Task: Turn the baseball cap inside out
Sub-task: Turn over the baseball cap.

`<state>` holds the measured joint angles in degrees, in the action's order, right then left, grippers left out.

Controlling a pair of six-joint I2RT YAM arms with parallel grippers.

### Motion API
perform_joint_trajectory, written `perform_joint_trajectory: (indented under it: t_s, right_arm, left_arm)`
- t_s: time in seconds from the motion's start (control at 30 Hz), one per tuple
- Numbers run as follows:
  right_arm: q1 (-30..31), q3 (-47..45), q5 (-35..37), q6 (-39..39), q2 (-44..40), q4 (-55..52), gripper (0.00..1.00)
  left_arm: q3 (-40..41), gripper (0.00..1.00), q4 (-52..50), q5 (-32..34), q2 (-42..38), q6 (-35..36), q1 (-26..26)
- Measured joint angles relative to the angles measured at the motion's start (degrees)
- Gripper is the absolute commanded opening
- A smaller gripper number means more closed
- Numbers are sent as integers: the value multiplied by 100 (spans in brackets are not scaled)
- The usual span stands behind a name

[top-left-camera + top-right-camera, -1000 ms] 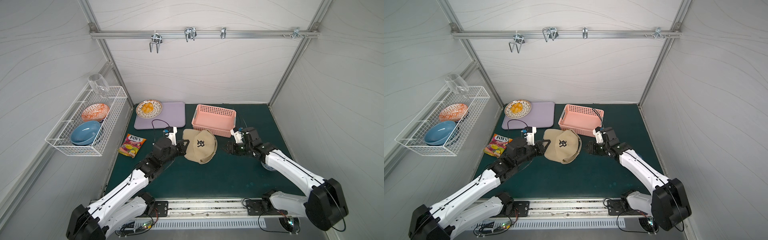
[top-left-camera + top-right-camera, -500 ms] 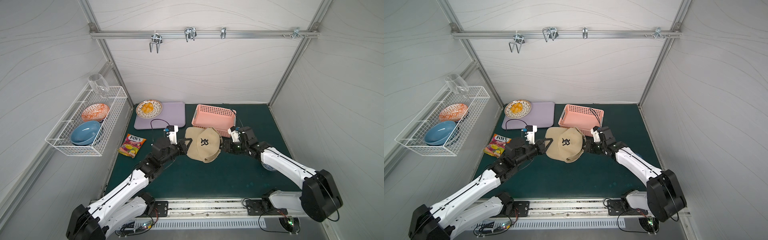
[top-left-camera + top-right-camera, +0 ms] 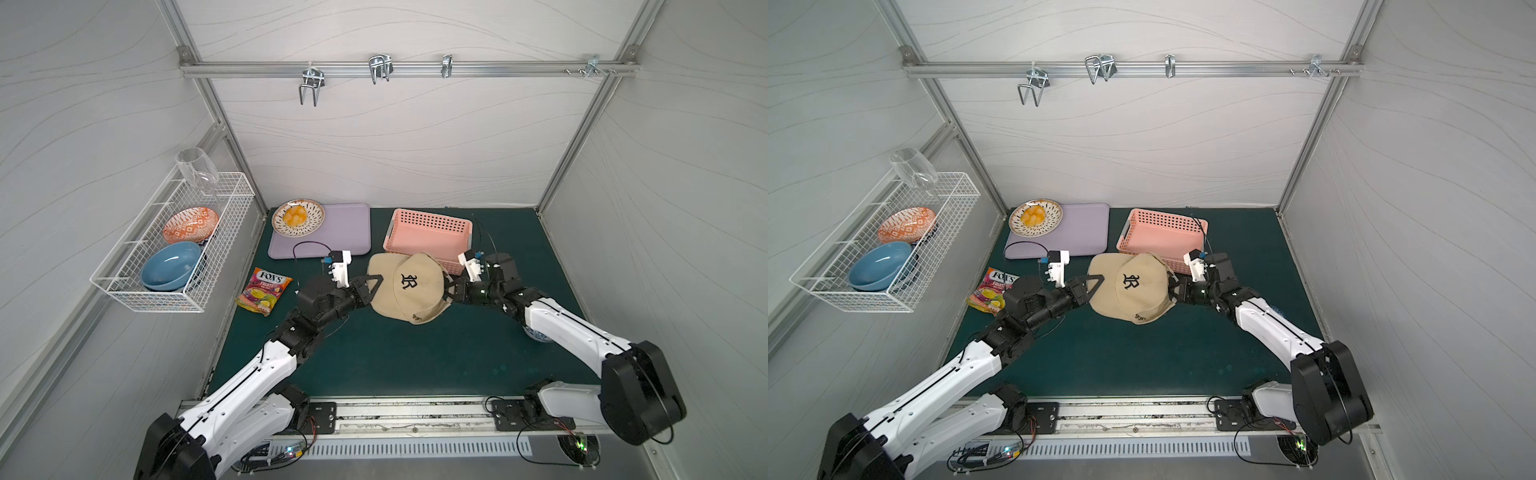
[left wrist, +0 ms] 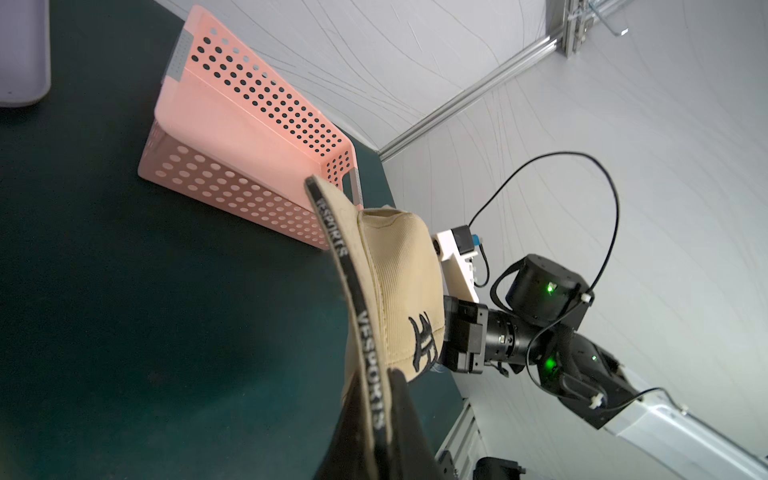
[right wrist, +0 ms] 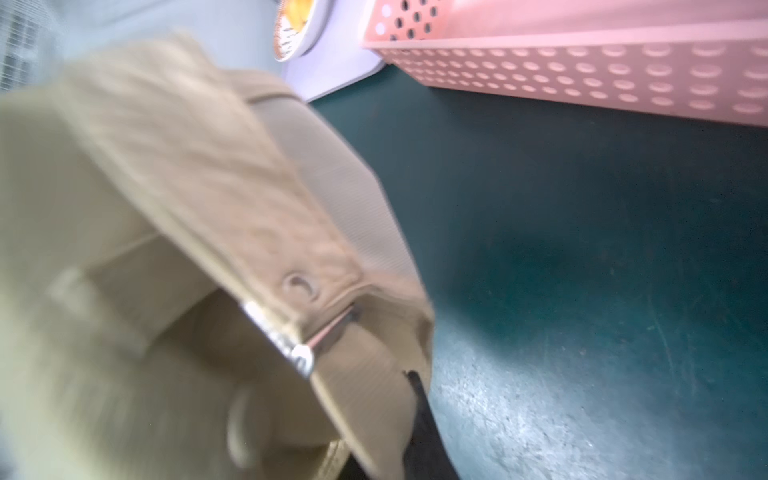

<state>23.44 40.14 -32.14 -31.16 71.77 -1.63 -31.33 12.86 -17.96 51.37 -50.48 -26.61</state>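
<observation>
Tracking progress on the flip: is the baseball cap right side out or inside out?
Right side out: in both top views the baseball cap shows tan outer fabric and its black monogram.

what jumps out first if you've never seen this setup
The tan cap in the middle, held off the green mat between both arms: the left gripper shut on its brim, the right gripper shut on its back edge. Next come the pink basket just behind it and the wire rack on the left wall, holding a blue bowl and a glass.
</observation>
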Motion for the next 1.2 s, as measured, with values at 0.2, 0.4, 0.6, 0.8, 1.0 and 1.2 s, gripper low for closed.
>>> perform_joint_trajectory:
  t_s: [0.2,0.4,0.6,0.8,1.0,1.2]
  right_arm:
    - [-251,-127,-1270,-269,-774,525,0]
    - [-273,-66,-1956,-979,-1495,1217,0]
    - [-271,81,-2168,-2024,-1665,2151,0]
    - [260,658,-2173,-2599,-1650,2538,0]
    - [837,1515,-1989,-2592,-1585,2479,0]
    - [1226,2068,-1829,-2433,-1320,2345,0]
  left_arm:
    - [138,0,673,-916,264,-778,820]
    - [323,0,2081,-1659,920,-1845,1027]
    - [385,0,2610,-1871,1060,-2210,1029]
    - [385,0,2608,-1869,901,-2173,1027]
    - [391,0,2739,-1871,955,-2330,988]
    - [308,0,2846,-1823,1047,-2441,813]
